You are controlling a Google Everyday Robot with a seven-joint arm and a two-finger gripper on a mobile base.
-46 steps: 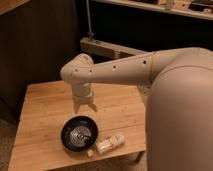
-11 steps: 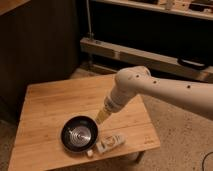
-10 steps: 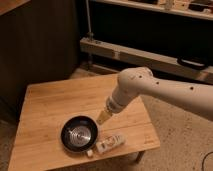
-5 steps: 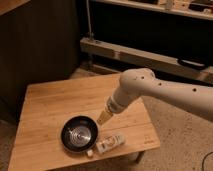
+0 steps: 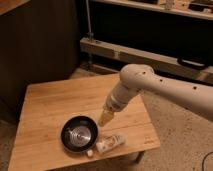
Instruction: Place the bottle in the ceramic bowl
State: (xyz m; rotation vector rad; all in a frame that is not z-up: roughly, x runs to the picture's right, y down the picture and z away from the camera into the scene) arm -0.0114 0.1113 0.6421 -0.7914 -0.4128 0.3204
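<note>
Hovering well above the wooden tabletop (image 5: 60,100), the tool (image 5: 105,119) hangs from the end of the white arm (image 5: 150,85), which reaches in from 3 o'clock. Its pale tips point down and toward 7 o'clock, well above the rim of the ceramic bowl (image 5: 67,135) on the bowl's 2 o'clock side. The tool is released and grips nothing. The black bowl stands near the front of the tabletop, with silvery rings shining inside it. The bottle (image 5: 111,144) lies on its side on the tabletop at about 4 o'clock from the bowl, just beside its rim and outside it, near the tabletop's front edge. Whether bottle and bowl touch I cannot tell. A small white piece (image 5: 90,153) lies off the bottle's 8 o'clock end.
</note>
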